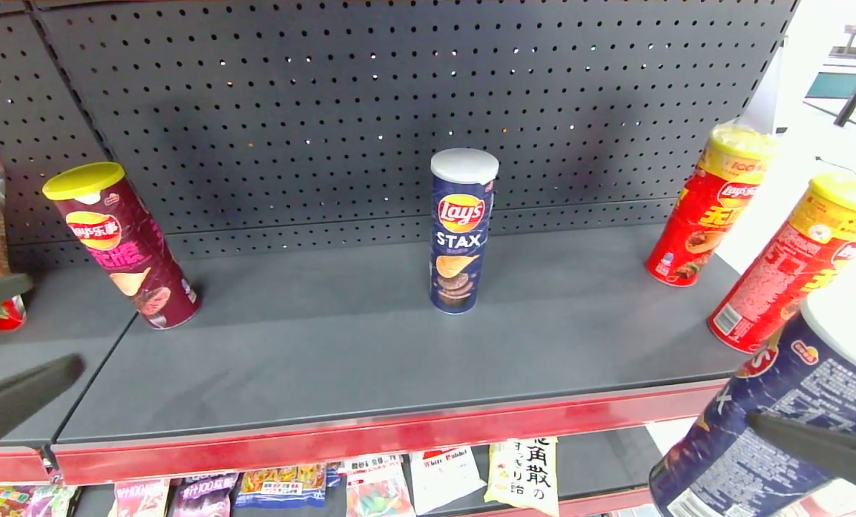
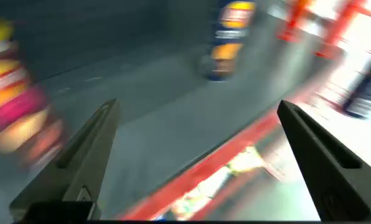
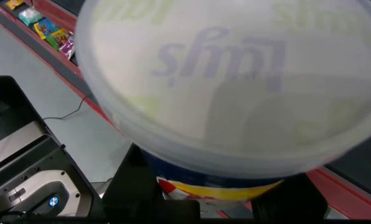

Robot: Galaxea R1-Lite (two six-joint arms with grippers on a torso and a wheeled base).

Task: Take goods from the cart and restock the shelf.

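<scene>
The right gripper (image 1: 807,436) grips a blue chip can (image 1: 819,373) (white lid up) at the shelf's (image 1: 370,359) right front corner, near a red can (image 1: 794,266). The left gripper (image 2: 198,106) hovers spread wide, empty, by a purple can (image 1: 123,248).

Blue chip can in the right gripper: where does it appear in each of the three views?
Head view: blue chip can at lower right, held in the right gripper.
Left wrist view: probably the blurred dark blue shape beyond the red shelf edge.
Right wrist view: close up, its white lid facing the camera.
Shared landmark: the red shelf edge.
</scene>
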